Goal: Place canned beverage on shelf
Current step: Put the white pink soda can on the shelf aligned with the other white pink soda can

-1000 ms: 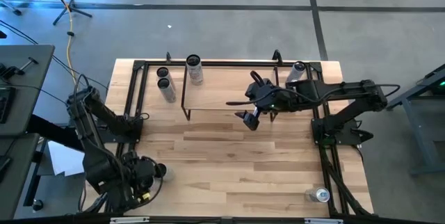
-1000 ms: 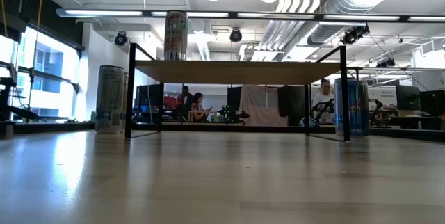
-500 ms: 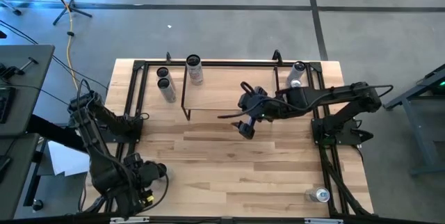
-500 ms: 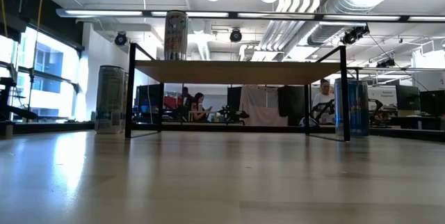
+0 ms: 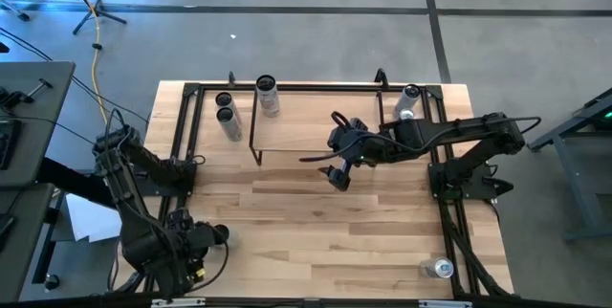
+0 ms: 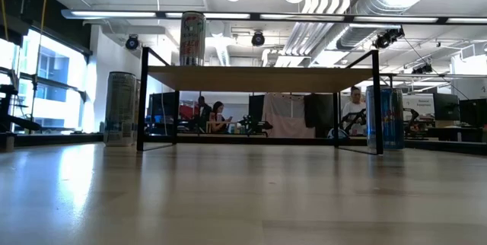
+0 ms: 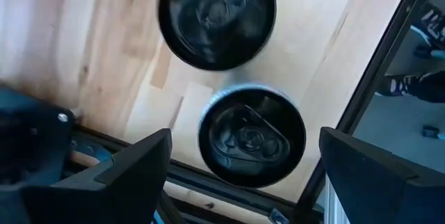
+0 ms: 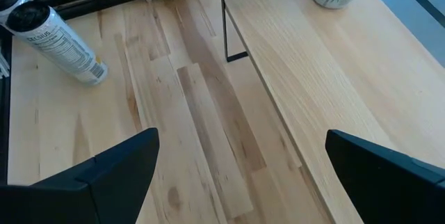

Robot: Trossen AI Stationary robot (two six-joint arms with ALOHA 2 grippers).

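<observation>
Grey concrete floor surrounds the wooden desk [image 5: 316, 222] in the high view; the shelf [image 5: 316, 121] stands by the far edge with one can [image 5: 268, 96] on its left end. Two cans [image 5: 227, 117] wait beside it, another [image 5: 408, 99] at the far right corner. The right gripper [image 5: 337, 176] hangs wide over the shelf's front edge, holding nothing

Low view: the shelved can [image 6: 192, 38] stands upright

Left wrist view: the left gripper [image 7: 243, 172] hovers wide above two can tops [image 7: 252, 137], near the desk's front left corner

Right wrist view: shelf top [image 8: 327, 71]. Cans look rigid, smooth, likely slippery; mid-wall is the sensible grip
</observation>
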